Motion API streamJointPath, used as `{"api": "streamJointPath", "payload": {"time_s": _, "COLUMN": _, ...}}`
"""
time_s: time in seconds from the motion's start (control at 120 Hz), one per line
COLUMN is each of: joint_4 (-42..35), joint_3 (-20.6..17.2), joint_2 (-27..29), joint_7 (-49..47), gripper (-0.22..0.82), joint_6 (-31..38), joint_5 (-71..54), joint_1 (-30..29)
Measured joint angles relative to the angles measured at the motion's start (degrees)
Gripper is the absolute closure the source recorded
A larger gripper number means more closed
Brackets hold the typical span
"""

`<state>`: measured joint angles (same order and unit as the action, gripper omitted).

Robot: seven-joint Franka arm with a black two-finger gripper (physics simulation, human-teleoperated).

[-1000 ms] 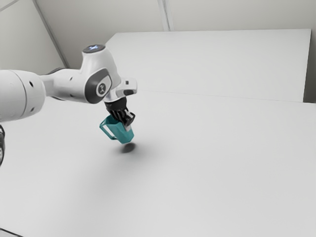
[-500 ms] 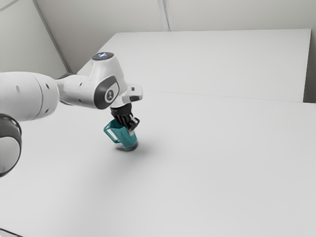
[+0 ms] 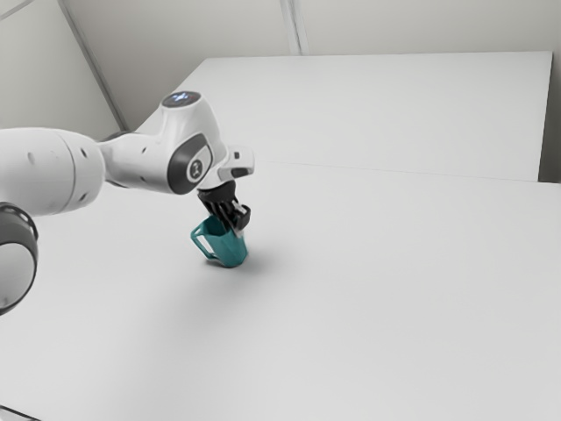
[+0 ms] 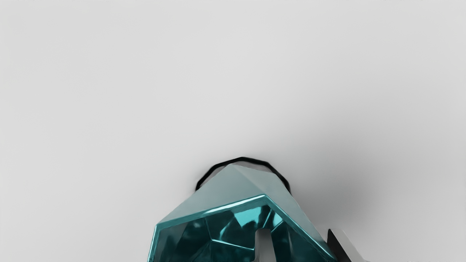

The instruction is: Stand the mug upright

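At the exterior view's left, a white robot arm (image 3: 57, 171) reaches out over a pale table (image 3: 377, 298). At its end, the black gripper (image 3: 237, 230) points down into the mouth of a teal, faceted mug (image 3: 230, 253). The jaws are parted a little, one on each side of the mug's wall: one finger (image 4: 265, 245) is inside the mug, with a gap between it and that wall; the other finger (image 4: 346, 245) is outside, right against the rim (image 4: 233, 205). The mug is on the table, base down and mouth up; whether it stands fully straight, I cannot tell. Its handle (image 3: 201, 246) faces the exterior view's left. Farther back are a broad, pale panel (image 3: 368, 110) and a light wall (image 3: 175, 31).
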<state>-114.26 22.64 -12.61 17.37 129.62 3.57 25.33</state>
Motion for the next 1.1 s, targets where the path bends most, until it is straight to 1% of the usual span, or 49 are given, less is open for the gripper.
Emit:
{"api": "streamJointPath", "payload": {"time_s": 0.208, "joint_4": 0.1, "joint_3": 0.0, "joint_2": 4.0, "joint_7": 0.2, "gripper": 0.42, "joint_6": -0.1, "joint_5": -0.6, "joint_1": 0.1}}
{"api": "streamJointPath", "payload": {"time_s": 0.275, "joint_4": 0.4, "joint_3": -0.1, "joint_2": 5.3, "joint_7": 0.3, "gripper": 0.36, "joint_6": -0.2, "joint_5": -0.7, "joint_1": 0.2}}
{"api": "streamJointPath", "payload": {"time_s": 0.408, "joint_4": 1.0, "joint_3": -0.8, "joint_2": 8.8, "joint_7": 0.6, "gripper": 0.21, "joint_6": -0.5, "joint_5": -2.1, "joint_1": 0.0}}
{"api": "streamJointPath", "payload": {"time_s": 0.55, "joint_4": 4.9, "joint_3": -1.2, "joint_2": 12.6, "joint_7": 0.8, "gripper": 0.12, "joint_6": -3.6, "joint_5": -5.2, "joint_1": 0.1}}
{"api": "streamJointPath", "payload": {"time_s": 0.625, "joint_4": 6.4, "joint_3": -1.4, "joint_2": 14.8, "joint_7": 0.8, "gripper": 0.09, "joint_6": -5.8, "joint_5": -6.9, "joint_1": 0.2}}
{"api": "streamJointPath", "payload": {"time_s": 0.717, "joint_4": 9.0, "joint_3": -2.0, "joint_2": 16.0, "joint_7": 0.9, "gripper": 0.07, "joint_6": -9.1, "joint_5": -8.3, "joint_1": -1.0}}
{"api": "streamJointPath", "payload": {"time_s": 0.808, "joint_4": 12.4, "joint_3": -4.0, "joint_2": 17.0, "joint_7": 0.7, "gripper": 0.05, "joint_6": -13.0, "joint_5": -10.1, "joint_1": -4.4}}
{"api": "streamJointPath", "payload": {"time_s": 0.867, "joint_4": 14.3, "joint_3": -4.8, "joint_2": 17.8, "joint_7": 0.5, "gripper": 0.04, "joint_6": -15.6, "joint_5": -11.6, "joint_1": -5.2}}
{"api": "streamJointPath", "payload": {"time_s": 0.958, "joint_4": 17.2, "joint_3": -5.2, "joint_2": 18.2, "joint_7": 0.1, "gripper": 0.04, "joint_6": -19.5, "joint_5": -12.9, "joint_1": -5.4}}
{"api": "streamJointPath", "payload": {"time_s": 1.1, "joint_4": 18.1, "joint_3": -5.2, "joint_2": 18.6, "joint_7": -0.7, "gripper": 0.03, "joint_6": -23.7, "joint_5": -13.8, "joint_1": -6.2}}
